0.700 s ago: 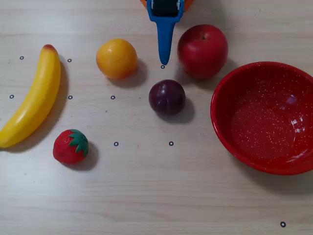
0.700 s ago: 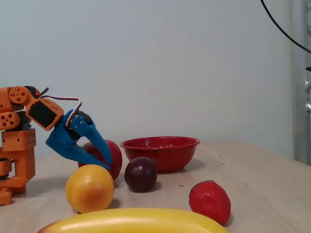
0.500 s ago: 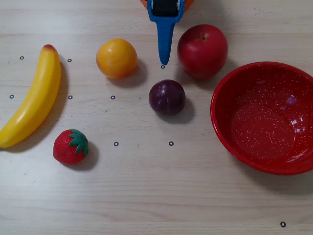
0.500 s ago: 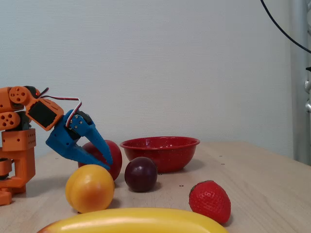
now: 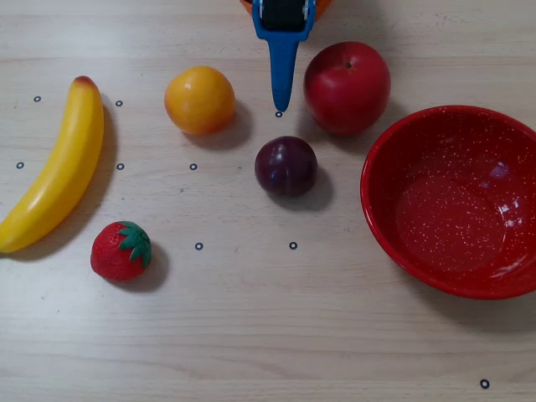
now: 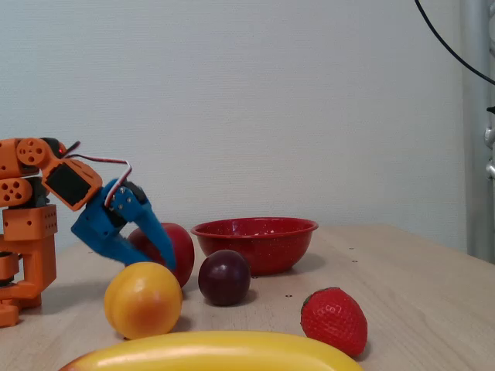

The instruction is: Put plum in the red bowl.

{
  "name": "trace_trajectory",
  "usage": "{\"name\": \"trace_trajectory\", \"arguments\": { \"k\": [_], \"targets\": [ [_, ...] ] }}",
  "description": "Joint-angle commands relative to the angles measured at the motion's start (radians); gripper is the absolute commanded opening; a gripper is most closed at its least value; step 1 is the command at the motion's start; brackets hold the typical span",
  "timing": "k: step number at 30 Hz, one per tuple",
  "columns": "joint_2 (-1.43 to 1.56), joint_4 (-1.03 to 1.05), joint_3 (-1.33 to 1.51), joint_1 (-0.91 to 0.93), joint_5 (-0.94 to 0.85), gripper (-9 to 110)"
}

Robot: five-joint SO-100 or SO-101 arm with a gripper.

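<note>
The dark purple plum [image 5: 286, 166] lies on the wooden table near the middle, also seen in the fixed view [image 6: 224, 277]. The speckled red bowl [image 5: 368, 197] stands to its right in the overhead view, empty, and behind it in the fixed view [image 6: 255, 226]. My blue gripper [image 5: 280, 105] points down from the top edge, its tip just above the plum's far side, between the orange and the apple. In the fixed view the gripper [image 6: 167, 263] slants down toward the table with its fingers together and nothing held.
A red apple [image 5: 347, 86] sits right of the gripper and an orange [image 5: 199, 100] left of it. A banana [image 5: 59, 167] and a strawberry [image 5: 122, 249] lie at the left. The orange arm base [image 6: 27, 239] stands at the fixed view's left.
The gripper has tilted slightly steeper and drawn back a touch in the fixed view. The fruits and bowl have not moved.
</note>
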Motion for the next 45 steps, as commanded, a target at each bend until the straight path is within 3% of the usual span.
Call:
{"name": "trace_trajectory", "arguments": {
  "k": [1, 12, 23, 31, 39, 45],
  "targets": [
    [-0.06, -0.002, -0.1, 0.0, 0.054, 0],
    [-0.321, 0.311, -0.543, 0.012, 0.181, 0],
    [-0.667, 0.586, -0.974, 0.008, 0.176, 3],
    [-0.891, 0.663, -1.161, -0.006, 0.144, 21],
    [-1.058, 0.661, -1.235, -0.009, 0.075, 49],
    [-1.163, 0.571, -1.232, -0.005, 0.078, 53]
  ]
}}
